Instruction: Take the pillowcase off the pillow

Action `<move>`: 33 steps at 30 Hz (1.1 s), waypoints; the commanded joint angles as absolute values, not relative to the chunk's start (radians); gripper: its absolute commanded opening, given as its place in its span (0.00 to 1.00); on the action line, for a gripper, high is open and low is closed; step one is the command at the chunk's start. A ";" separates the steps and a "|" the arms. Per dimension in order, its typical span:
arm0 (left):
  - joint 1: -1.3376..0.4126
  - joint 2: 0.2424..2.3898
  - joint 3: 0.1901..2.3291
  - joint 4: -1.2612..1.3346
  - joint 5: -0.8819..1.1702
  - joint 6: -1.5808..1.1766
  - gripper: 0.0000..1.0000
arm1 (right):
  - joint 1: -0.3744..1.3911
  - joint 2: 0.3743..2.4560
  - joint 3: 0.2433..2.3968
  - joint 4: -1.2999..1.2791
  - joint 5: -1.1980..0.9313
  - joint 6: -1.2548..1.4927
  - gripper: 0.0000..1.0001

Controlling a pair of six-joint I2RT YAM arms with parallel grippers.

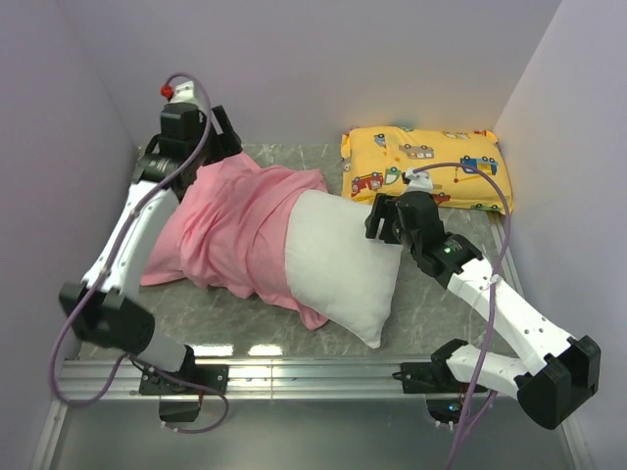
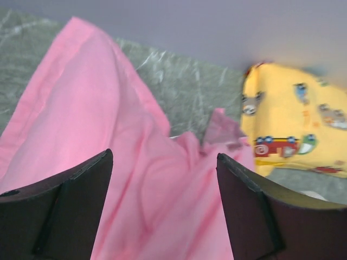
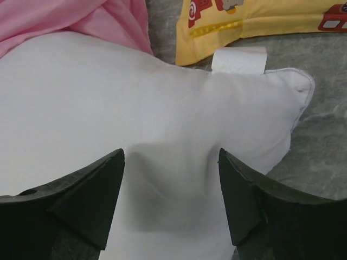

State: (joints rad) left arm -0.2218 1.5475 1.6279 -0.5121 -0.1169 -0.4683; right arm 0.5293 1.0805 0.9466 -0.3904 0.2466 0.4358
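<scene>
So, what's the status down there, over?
Both open: left end effector above pillowcase, right end effector over pillow. Roughly half off. Nearby: yellow pillow, not blocking.

The pillowcase [image 1: 230,230] conceals the left half of the pillow [image 1: 343,259]. The left wrist view renders the yellow pillow [image 2: 293,130] blurred and cropped at the right edge.

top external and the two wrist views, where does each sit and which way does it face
Top external: above and behind the robot, looking down on left arm, right arm, pillowcase and pillow.
Left wrist: on the left arm, past the open left gripper onto the pillowcase, yellow pillow beyond.
Right wrist: on the right arm, past the open right gripper down onto the pillow.
Shared: both wrists catch the yellow pillow.
</scene>
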 commanded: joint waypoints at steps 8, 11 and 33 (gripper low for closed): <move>-0.392 1.149 1.258 -0.497 -0.235 -0.606 0.83 | 0.770 1.034 1.103 -0.466 0.362 0.336 0.82; -0.452 1.063 1.148 -0.506 -0.244 -0.672 0.84 | 0.899 1.022 1.080 -0.457 0.394 0.281 0.84; -0.515 0.802 0.601 -0.322 -0.307 -0.925 0.90 | 1.390 1.494 1.031 -0.445 0.853 0.120 0.89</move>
State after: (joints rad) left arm -0.5121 0.7914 0.6292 -0.3737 -0.2581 -0.9070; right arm 1.3880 1.4345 1.0061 -0.4706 0.7536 0.1352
